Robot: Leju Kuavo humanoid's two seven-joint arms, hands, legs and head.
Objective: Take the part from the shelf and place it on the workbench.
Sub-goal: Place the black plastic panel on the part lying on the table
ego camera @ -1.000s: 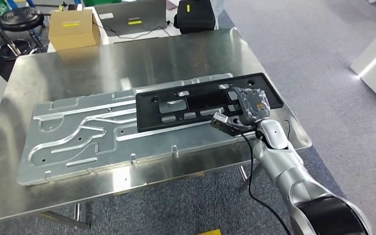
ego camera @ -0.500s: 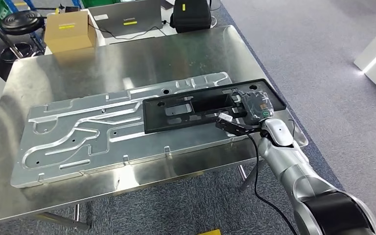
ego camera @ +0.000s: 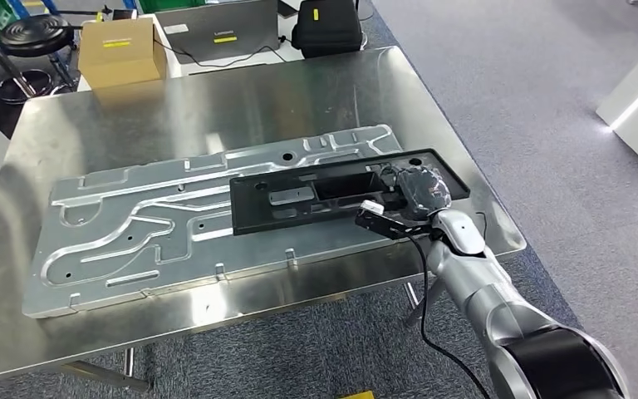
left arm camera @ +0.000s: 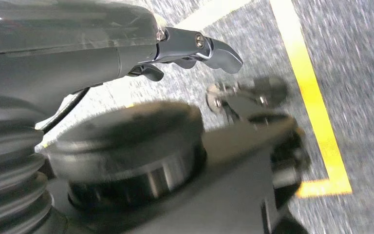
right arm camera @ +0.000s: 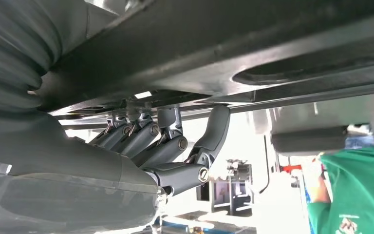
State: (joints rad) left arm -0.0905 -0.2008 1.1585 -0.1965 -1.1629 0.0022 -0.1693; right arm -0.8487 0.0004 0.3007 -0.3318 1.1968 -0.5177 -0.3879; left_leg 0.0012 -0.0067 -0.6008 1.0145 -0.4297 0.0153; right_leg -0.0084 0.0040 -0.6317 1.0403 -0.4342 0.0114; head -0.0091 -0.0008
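The part is a long black frame with cut-outs point(ego camera: 316, 195). It lies across the right half of a large silver machined plate point(ego camera: 133, 224) on the steel workbench point(ego camera: 216, 100). My right hand point(ego camera: 415, 189) grips the frame's right end, near the bench's right edge. From above, its fingers point(right arm camera: 175, 146) reach down onto the black part point(right arm camera: 224, 44). My left hand point(left arm camera: 126, 44) hangs over the floor with its fingers loosely apart and holds nothing.
A cardboard box point(ego camera: 123, 50), a laptop point(ego camera: 220, 29) and a black bag point(ego camera: 326, 25) sit beyond the bench's far edge, a stool point(ego camera: 37, 33) at far left. A black cable point(ego camera: 424, 283) hangs by my right forearm. A person in green point(right arm camera: 355, 195) stands nearby.
My right hand has sunk and rolled over the frame's right end, and that end now sits lower and closer to the plate. The view itself has shifted a little.
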